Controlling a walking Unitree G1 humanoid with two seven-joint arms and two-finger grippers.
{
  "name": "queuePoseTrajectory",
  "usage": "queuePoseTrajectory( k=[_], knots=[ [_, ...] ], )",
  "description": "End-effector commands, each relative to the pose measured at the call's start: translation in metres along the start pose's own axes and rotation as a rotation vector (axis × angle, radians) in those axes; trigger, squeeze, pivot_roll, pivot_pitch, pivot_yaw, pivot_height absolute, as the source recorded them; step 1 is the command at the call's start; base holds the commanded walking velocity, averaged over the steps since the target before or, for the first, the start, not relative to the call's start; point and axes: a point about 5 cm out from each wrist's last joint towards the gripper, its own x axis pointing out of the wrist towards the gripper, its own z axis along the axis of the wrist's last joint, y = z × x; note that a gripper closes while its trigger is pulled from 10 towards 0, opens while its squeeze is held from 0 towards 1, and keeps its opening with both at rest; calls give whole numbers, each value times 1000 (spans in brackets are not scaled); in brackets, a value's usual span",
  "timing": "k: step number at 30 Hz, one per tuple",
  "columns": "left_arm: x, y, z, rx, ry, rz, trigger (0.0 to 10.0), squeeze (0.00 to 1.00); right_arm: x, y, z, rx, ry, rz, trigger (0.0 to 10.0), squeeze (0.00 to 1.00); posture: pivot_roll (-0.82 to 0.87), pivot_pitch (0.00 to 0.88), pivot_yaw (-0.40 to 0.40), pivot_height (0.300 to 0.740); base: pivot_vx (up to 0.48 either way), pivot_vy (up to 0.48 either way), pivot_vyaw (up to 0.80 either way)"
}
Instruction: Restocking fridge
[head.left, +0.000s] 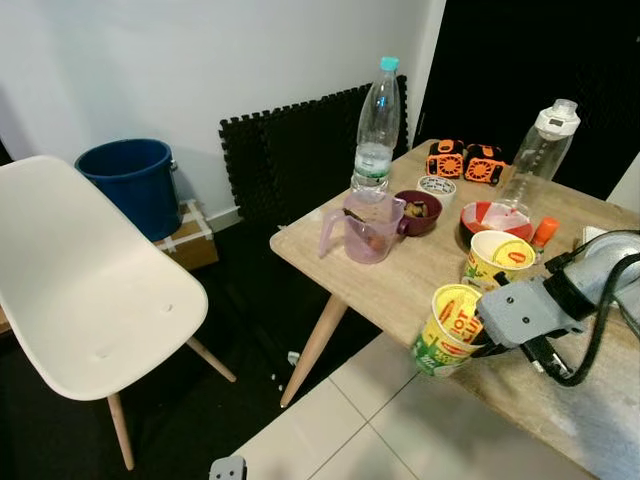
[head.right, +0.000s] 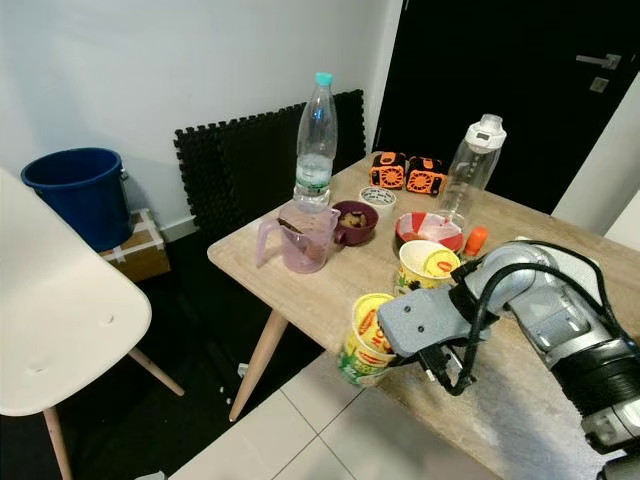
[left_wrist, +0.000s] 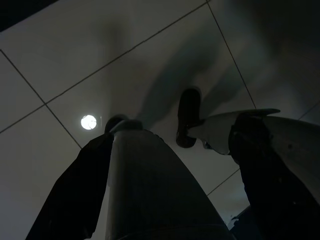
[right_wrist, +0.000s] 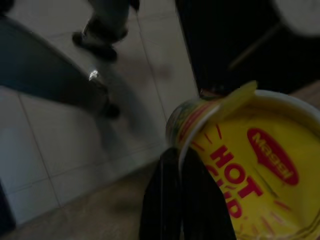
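Gripping a yellow foil-lidded noodle cup (head.right: 366, 340) at the wooden desk's (head.right: 300, 295) near left edge, the right pincer (head.right: 385, 352) is clamped on its rim, the cup tilting over pale floor tiles (head.right: 300, 440). A second cup (head.right: 424, 267) stands just behind. A smooth white chair (head.left: 80, 290) stands well left. Left pincer (left_wrist: 200, 130): cannot tell.

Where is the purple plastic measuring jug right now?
The purple plastic measuring jug stands near the wooden table's left corner, just before the clear water bottle and beside the dark red bowl.
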Motion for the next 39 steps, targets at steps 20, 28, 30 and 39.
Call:
queuePoseTrajectory(
  k=[20,28,30,39],
  knots=[
    [-1,5,-5,-55,27,48,10000,0,32,15,14,9,-76,84,10000,0,-77,0,-64,740,-128,0,0],
    [-1,4,-6,-56,31,52,10000,0,35,16,6,35,-36,69,10000,0,-76,0,-67,740,-356,0,0],
    [-1,4,-7,-56,32,52,10000,0,34,15,5,41,-27,60,10000,0,-76,0,-67,740,-281,0,0],
    [-1,4,-6,-51,33,55,10000,0,43,18,-10,92,28,27,10000,0,-77,0,-65,740,-280,0,0]
  ],
)
